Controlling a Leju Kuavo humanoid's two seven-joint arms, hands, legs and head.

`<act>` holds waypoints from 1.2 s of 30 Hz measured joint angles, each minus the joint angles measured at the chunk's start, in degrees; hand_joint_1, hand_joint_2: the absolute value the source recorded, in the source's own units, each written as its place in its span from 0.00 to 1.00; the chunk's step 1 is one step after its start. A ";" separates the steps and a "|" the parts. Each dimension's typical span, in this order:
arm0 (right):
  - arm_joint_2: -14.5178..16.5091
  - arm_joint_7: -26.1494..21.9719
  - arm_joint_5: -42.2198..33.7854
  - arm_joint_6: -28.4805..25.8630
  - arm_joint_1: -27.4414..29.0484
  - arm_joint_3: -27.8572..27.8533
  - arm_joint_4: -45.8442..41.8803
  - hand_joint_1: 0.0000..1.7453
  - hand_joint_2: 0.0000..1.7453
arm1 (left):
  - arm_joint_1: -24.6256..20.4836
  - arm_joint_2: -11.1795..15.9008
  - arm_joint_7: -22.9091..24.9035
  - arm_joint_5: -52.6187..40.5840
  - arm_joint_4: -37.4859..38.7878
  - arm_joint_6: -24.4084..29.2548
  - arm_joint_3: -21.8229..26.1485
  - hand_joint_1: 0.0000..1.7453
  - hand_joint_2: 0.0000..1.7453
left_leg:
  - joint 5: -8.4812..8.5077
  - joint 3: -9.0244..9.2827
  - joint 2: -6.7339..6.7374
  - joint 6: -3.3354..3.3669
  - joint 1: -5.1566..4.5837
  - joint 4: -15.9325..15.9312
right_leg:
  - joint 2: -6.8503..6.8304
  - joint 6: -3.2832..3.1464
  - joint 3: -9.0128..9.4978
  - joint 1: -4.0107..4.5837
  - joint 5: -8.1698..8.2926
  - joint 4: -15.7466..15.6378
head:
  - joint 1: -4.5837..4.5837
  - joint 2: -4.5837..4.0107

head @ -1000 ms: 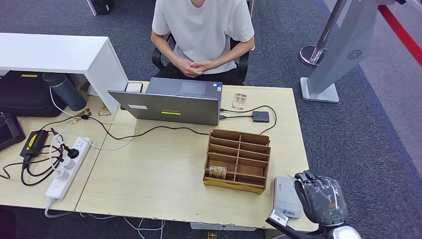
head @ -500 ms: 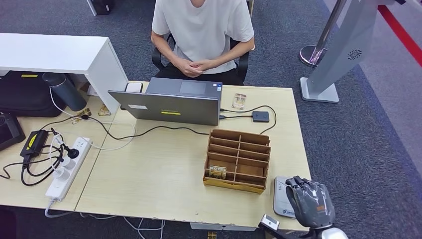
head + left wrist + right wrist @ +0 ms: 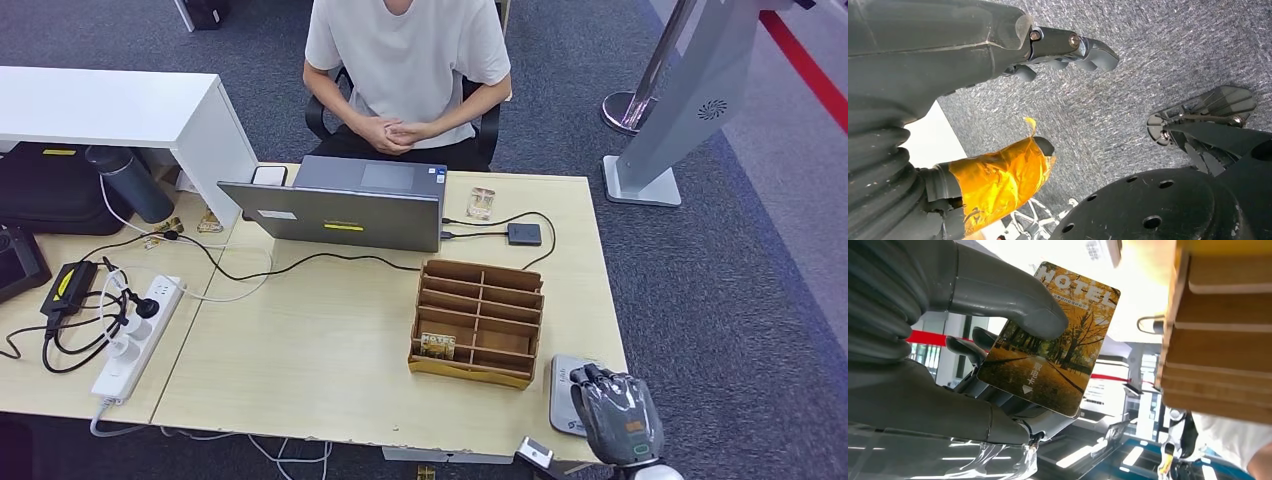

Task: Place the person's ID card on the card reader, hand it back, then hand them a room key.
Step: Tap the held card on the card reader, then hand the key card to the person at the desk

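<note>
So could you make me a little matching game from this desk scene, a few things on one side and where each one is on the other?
Things:
1. hotel card
2. laptop
3. power strip
4. wooden organizer

Places:
A. at the desk's near left, cables plugged in
B. pinched in the right hand
C. in front of the seated person
D. beside the grey card reader at the desk's near right corner

Pairs: 1-B, 2-C, 3-A, 4-D
</note>
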 joint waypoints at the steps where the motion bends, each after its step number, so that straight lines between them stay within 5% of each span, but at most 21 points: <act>1: -0.15 0.38 0.08 -0.02 0.06 0.21 0.42 1.00 1.00 | 0.00 0.00 0.03 -0.02 0.00 0.00 0.00 0.00 1.00 | 0.00 0.00 0.00 0.00 0.00 0.00 | 0.00 0.00 0.00 0.00 0.00 0.00 | 0.00 0.00; 23: -1.61 5.80 0.52 -3.61 -1.57 4.75 6.54 1.00 1.00 | -0.02 0.02 0.66 -0.22 0.00 0.23 0.00 0.00 1.00 | 0.00 0.15 0.05 0.00 -0.01 0.01 | 0.04 0.01 0.15 0.00 0.02 -0.01 | 0.00 0.00; 30: -1.86 -0.74 2.71 -3.61 -3.71 0.58 -2.01 1.00 1.00 | -0.12 0.00 0.94 -0.73 0.00 0.69 0.00 0.00 1.00 | 0.01 0.11 0.12 0.00 -0.01 0.01 | 0.10 0.01 0.11 -0.01 0.03 0.02 | -0.01 0.00; 36: -0.21 -6.48 -3.28 2.04 -16.24 -1.66 -6.19 1.00 1.00 | -1.12 -0.03 1.04 -1.20 0.00 0.85 0.00 0.00 1.00 | 0.13 0.15 0.31 -0.04 0.00 0.01 | 0.31 -0.08 0.06 0.00 0.17 0.06 | -0.01 0.00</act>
